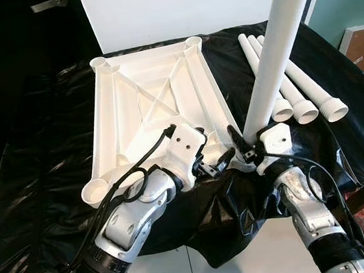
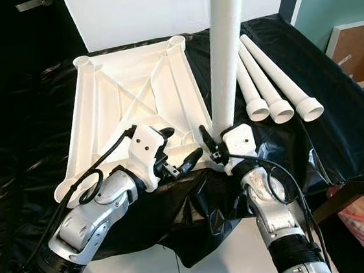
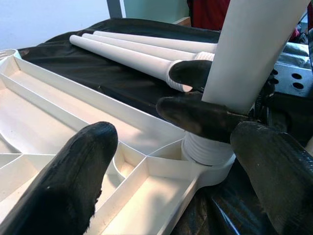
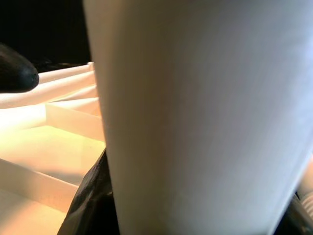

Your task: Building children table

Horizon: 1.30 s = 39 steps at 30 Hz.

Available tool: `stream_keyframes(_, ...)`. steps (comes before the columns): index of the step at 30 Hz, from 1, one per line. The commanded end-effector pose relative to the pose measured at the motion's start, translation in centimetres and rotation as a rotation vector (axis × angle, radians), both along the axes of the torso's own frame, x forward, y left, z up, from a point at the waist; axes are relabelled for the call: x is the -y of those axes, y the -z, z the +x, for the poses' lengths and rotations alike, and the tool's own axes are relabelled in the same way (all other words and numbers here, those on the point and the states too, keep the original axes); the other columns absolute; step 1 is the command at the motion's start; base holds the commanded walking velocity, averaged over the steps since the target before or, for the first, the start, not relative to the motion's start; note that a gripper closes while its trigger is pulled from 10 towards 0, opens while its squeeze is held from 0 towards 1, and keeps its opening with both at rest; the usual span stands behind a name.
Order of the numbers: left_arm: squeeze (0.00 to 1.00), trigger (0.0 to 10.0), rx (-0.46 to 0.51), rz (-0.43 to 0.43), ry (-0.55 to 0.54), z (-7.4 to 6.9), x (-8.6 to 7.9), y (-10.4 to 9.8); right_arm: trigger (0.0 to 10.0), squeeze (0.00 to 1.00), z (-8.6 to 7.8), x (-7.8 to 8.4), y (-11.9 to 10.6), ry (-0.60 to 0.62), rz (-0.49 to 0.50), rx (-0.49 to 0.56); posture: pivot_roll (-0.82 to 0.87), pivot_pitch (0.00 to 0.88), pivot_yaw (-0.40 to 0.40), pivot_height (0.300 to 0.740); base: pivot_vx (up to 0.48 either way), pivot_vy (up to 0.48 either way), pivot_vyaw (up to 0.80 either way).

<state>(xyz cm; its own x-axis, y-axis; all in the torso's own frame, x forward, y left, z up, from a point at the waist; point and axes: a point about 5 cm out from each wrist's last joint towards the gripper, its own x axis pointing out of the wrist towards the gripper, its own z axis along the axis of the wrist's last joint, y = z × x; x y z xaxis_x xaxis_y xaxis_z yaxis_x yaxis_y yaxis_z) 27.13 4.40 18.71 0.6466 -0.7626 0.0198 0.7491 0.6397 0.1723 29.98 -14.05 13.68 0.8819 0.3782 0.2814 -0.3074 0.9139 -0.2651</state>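
Standing upright in the ribbed white tabletop (image 1: 154, 90), a leg (image 1: 276, 51) sits clamped in the right pincer (image 1: 245, 148); left pincer (image 1: 212, 166) apart.

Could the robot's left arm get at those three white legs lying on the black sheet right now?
Probably not easily. The three spare legs lie on the robot's right, beyond the upright leg that the right tool grips in the tabletop corner socket. The left tool would have to reach past both.
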Motion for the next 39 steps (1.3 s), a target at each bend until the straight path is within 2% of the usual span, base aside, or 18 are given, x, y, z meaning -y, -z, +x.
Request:
stream_keyframes(1,0.00,10.0,-0.017,0.038,0.147,-0.6,0.6,0.2,10.0,0.00,-0.8,0.2,3.6,-0.010,-0.081,-0.149,-0.11,0.112,0.051,0.740,0.000,0.000,0.00)
stream_keyframes(2,0.00,10.0,-0.017,0.038,0.147,-0.6,0.6,0.2,10.0,0.00,-0.8,0.2,3.6,-0.010,-0.081,-0.149,-0.11,0.112,0.051,0.740,0.000,0.000,0.00)
stream_keyframes(4,0.00,10.0,-0.015,0.038,0.149,-0.6,0.7,0.2,10.0,0.00,-1.2,-0.3,3.8,-0.059,-0.169,-0.122,-0.12,0.110,0.050,0.740,0.000,0.000,0.00)
stream_keyframes(11,0.00,10.0,-0.014,0.038,0.150,-0.7,0.7,0.2,10.0,0.00,-1.2,-0.4,4.1,-0.070,-0.156,-0.140,-0.12,0.103,0.047,0.740,0.000,0.000,0.00)
stream_keyframes(14,0.00,10.0,-0.012,0.038,0.151,-0.7,0.8,0.2,10.0,0.00,-0.8,0.2,4.3,-0.014,-0.007,-0.209,-0.12,0.098,0.045,0.740,0.000,0.000,0.00)
stream_keyframes(16,0.00,10.0,-0.011,0.038,0.151,-0.6,0.8,0.3,10.0,0.00,-0.6,0.6,4.4,0.013,0.041,-0.241,-0.12,0.097,0.044,0.740,0.000,0.000,0.00)
stream_keyframes(23,0.00,10.0,-0.011,0.039,0.157,-0.7,0.9,0.3,10.0,0.00,0.0,1.2,4.7,0.070,0.088,-0.298,-0.12,0.094,0.044,0.740,0.000,0.000,0.00)
stream_keyframes(39,0.00,10.0,-0.010,0.041,0.158,-0.8,0.8,0.5,10.0,0.00,0.4,1.5,5.4,0.134,0.179,-0.407,-0.12,0.091,0.044,0.740,0.000,0.000,0.00)
